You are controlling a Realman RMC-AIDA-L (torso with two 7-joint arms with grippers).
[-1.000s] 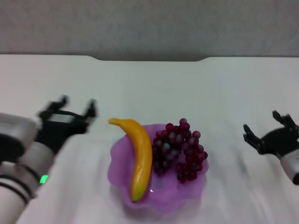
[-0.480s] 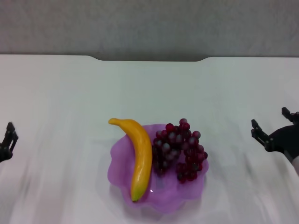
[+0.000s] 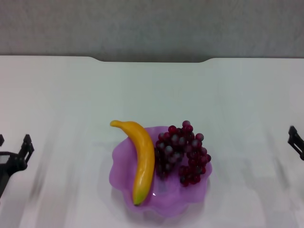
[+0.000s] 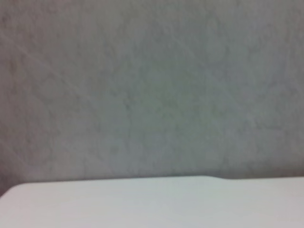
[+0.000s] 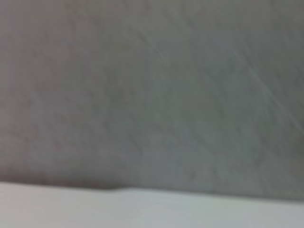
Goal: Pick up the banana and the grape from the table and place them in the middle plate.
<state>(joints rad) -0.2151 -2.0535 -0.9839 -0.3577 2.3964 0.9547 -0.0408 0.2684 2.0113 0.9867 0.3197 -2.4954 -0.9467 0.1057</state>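
One banana (image 3: 142, 163), one grape (image 3: 184, 154) bunch in one plate (image 3: 121, 164), side by side. Two grippers flanking plate: left (image 3: 13, 149) spread empty; right (image 3: 296, 141) fingers — cannot tell.

the white table (image 3: 71, 90) carries only the purple middle plate (image 3: 122, 161), set near its front centre.

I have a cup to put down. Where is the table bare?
The white tabletop is bare from the notched far edge to the scalloped purple plate. That plate is crowded with the yellow banana and dark red grapes. Left gripper and right gripper flank it.
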